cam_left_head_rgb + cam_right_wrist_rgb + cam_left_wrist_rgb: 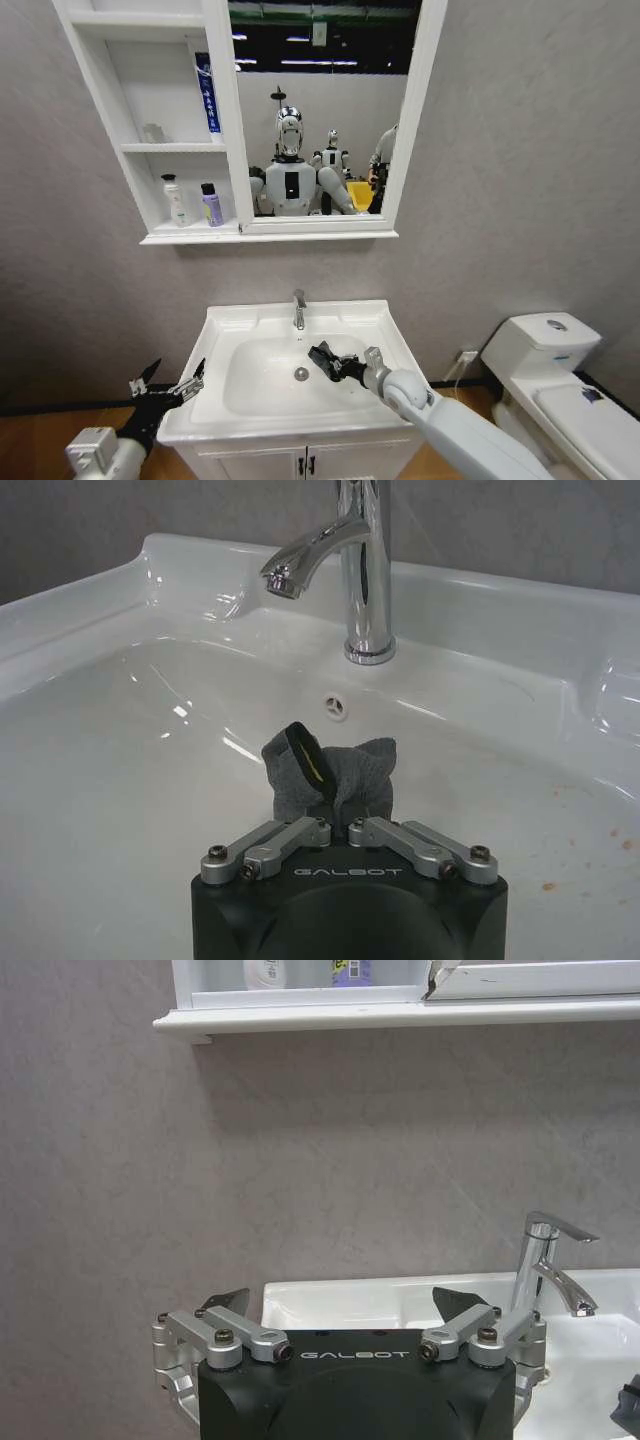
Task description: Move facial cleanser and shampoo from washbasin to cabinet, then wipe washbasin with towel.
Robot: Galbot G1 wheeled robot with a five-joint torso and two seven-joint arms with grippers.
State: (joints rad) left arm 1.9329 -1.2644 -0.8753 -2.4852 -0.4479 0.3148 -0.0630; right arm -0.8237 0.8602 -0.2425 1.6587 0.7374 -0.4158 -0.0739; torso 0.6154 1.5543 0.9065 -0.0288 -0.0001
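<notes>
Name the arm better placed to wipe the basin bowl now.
The right. The right gripper is shut on the towel over the washbasin bowl near the tap. The left gripper hangs open and empty beside the basin's left edge.

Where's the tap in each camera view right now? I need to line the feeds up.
Head view: tap at the washbasin's back edge, centre.
Left wrist view: tap beyond the open left gripper.
Right wrist view: tap above the towel.
Shared landmark: the washbasin.

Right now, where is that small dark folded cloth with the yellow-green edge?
The small dark cloth with the yellow-green edge is pinched in the right gripper, inside the white ceramic washbasin, just in front of the chrome tap.
</notes>
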